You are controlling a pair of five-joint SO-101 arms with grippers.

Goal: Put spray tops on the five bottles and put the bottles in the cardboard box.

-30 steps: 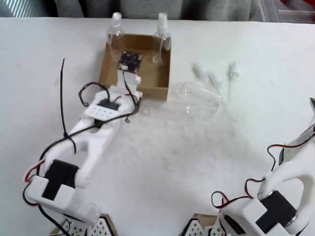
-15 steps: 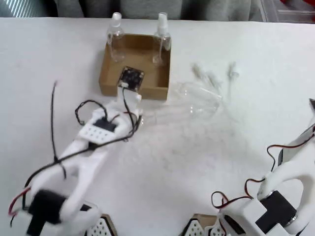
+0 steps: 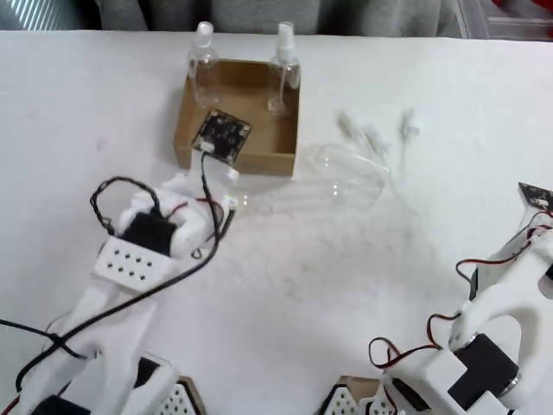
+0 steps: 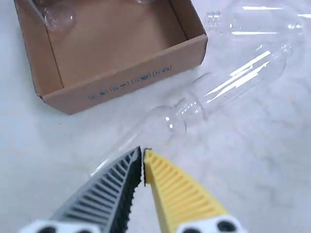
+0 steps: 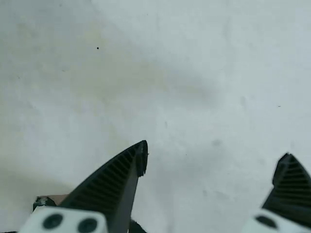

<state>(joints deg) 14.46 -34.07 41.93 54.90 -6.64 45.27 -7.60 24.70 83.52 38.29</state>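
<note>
My right gripper (image 5: pixel 214 158) hung spread over bare table (image 5: pixel 160 73) at the near right. My left gripper (image 4: pixel 143 154), pressed together and empty, had pulled back nearward from the cardboard box (image 3: pixel 238 158). Just beyond its tips lay a clear bottle (image 4: pixel 233 80), long axis roughly left-right, neck toward that gripper. A second bottle (image 4: pixel 257 22) lay behind it. Farther right lay three spray tops (image 3: pixel 376 137). Two capped bottles (image 3: pixel 283 69) stood upright at the box's far side.

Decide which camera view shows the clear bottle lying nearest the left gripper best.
The left wrist view: the bottle lies large and whole, neck towards the left gripper, beside the cardboard box. In the high view it is a faint glassy outline. The right wrist view faces bare table.
</note>
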